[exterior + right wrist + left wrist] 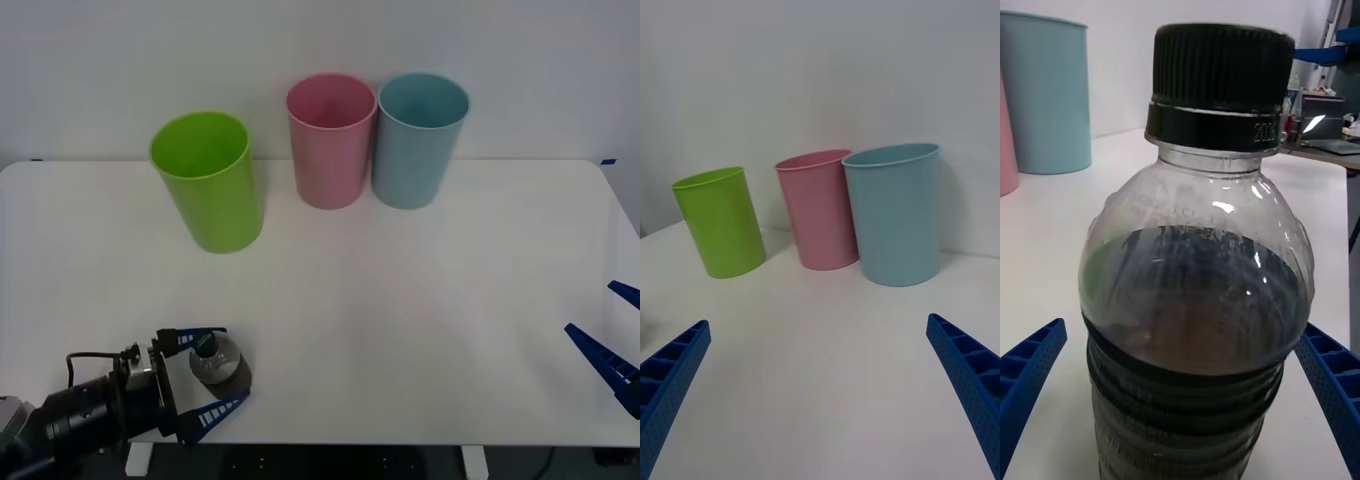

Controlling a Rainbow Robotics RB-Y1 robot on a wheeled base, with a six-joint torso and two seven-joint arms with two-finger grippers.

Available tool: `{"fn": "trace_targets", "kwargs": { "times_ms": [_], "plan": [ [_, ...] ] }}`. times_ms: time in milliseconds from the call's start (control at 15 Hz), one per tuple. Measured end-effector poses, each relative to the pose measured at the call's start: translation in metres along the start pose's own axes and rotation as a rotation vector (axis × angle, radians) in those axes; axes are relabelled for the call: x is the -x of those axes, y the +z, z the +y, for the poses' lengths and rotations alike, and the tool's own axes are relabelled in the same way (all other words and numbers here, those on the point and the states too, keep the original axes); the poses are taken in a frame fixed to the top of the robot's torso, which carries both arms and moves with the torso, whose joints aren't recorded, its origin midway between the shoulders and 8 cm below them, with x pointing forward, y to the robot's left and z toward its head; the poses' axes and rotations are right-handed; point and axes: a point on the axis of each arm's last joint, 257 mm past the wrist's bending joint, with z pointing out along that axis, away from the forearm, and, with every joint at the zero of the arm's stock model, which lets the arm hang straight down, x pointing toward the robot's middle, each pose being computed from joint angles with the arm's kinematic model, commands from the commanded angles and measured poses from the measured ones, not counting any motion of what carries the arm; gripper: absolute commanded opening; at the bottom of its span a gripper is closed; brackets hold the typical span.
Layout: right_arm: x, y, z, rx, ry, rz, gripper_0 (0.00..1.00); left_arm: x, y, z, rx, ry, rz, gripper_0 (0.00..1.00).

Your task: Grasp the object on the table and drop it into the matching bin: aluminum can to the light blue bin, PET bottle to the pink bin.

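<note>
Bottle (218,362) stands upright near the table's (400,330) front edge, on our left side, well apart from the bins. Our left gripper (205,372) is around it w/ jaws wide: one finger on each side, neither clearly touching yet. In the left wrist view the bottle (1196,300) sits centred between the fingers (1026,375), so alignment looks good.

Handling, as we judge it: small PET bottle, thin clear wall, dark label around the body, looks empty, so not much weight low down and likely to tip easily. Plastic is smooth and rounded at the shoulder, so it could slip upward out of a high grip. The ribbed dark lower band looks like the best place to squeeze, stiffer there and more grip for our ribbed fingers. Avoid the cap (1217,82), too narrow. Moderate squeeze only; wall will dent.

It goes to the pink bin (330,140), at the back between the green bin (205,180) and blue bin (418,138), which nearly touches it, so we need a careful drop.

Right gripper (612,355) waits at the table's right edge, jaws wide, holding nothing.
</note>
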Motion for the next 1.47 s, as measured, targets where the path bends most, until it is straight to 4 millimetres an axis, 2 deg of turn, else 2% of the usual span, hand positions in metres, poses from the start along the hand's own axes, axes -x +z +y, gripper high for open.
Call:
{"fn": "trace_targets", "kwargs": {
  "times_ms": [267,333,400,467,533,1000,1467],
  "plan": [
    [0.000,0.000,0.000,0.000,0.000,0.000,1.00,0.000,0.002,0.000,0.000,0.001,0.001,1.00],
    [0.000,0.000,0.000,0.000,0.000,0.000,1.00,0.000,0.002,0.000,0.000,0.001,0.002,0.52],
    [0.000,0.000,0.000,0.000,0.000,0.000,1.00,0.000,0.002,0.000,0.000,-0.003,0.001,0.22],
    [0.000,0.000,0.000,0.000,0.000,0.000,1.00,0.000,0.002,0.000,0.000,-0.005,0.002,0.06],
    [0.000,0.000,0.000,0.000,0.000,0.000,1.00,-0.001,0.001,0.000,0.000,-0.004,0.003,0.00],
    [0.000,0.000,0.000,0.000,0.000,0.000,1.00,0.003,-0.003,0.008,0.023,-0.007,-0.005,0.00],
    [0.000,0.000,0.000,0.000,0.000,0.000,1.00,0.024,-0.007,0.036,0.102,-0.001,-0.034,0.00]
  ]
}}
